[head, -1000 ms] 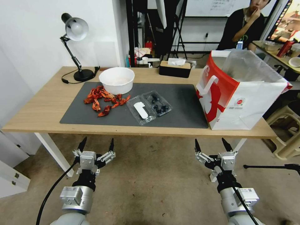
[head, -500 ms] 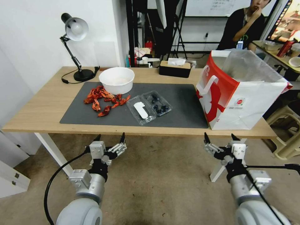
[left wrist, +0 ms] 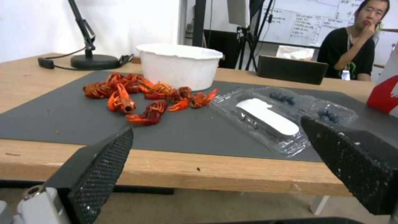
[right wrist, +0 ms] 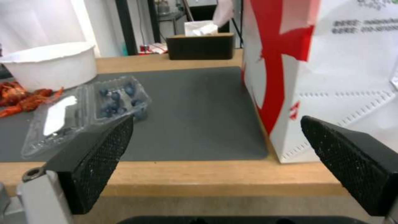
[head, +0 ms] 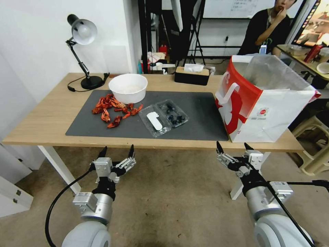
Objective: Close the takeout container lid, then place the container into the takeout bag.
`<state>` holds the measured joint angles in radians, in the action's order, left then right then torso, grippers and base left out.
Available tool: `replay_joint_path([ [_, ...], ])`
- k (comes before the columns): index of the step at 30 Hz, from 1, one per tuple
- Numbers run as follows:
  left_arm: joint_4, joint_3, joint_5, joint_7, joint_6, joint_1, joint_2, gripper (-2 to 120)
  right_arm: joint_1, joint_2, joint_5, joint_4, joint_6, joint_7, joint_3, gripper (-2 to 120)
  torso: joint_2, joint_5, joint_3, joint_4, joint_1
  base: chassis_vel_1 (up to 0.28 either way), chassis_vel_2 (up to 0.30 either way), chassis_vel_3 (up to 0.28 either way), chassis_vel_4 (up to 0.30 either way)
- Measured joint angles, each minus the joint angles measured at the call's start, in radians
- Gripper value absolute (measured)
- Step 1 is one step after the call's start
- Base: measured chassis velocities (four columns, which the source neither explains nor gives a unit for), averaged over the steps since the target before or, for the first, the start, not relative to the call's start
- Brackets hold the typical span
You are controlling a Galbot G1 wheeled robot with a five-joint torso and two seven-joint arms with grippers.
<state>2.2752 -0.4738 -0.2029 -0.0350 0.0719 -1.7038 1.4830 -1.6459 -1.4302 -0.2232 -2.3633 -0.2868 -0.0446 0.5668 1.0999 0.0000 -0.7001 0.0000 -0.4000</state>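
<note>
The takeout container lies opened flat on the grey mat, near the table's middle. Its lid is the nearer half, white label up; the farther half holds dark blueberries. The red-and-white takeout bag stands upright and open at the table's right end. My left gripper is open, in front of the table's front edge and just left of the container. My right gripper is open before the edge in front of the bag. The left wrist view faces the container; the right wrist view shows the container and the bag.
A white bowl and a heap of red crayfish sit left of the container. At the back stand a desk lamp and a black tissue box. The mat between container and bag is bare. A stool stands at the right.
The right arm has risen a little and the left has kept its height, both in front of the table's front edge. Both grippers have stayed open. Nothing on the table has moved.
</note>
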Motion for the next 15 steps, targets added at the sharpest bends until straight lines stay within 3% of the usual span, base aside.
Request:
replay_joint_path([
  [8, -0.010, -0.011, -0.001, 0.007, -0.009, 0.000, -0.006, 100, 0.117, 0.076, -0.062, 0.023, -0.054, -0.073, -0.075, 100, 0.000, -0.0001, 0.000, 0.0001, 0.000, 0.000, 0.000, 0.000, 0.000],
  [15, -0.011, -0.033, -0.001, 0.007, -0.022, -0.006, 0.004, 100, 0.273, 0.156, -0.146, 0.137, -0.087, -0.167, -0.176, 100, 0.000, -0.0001, 0.000, 0.0000, 0.000, 0.000, 0.000, 0.000, 0.000],
])
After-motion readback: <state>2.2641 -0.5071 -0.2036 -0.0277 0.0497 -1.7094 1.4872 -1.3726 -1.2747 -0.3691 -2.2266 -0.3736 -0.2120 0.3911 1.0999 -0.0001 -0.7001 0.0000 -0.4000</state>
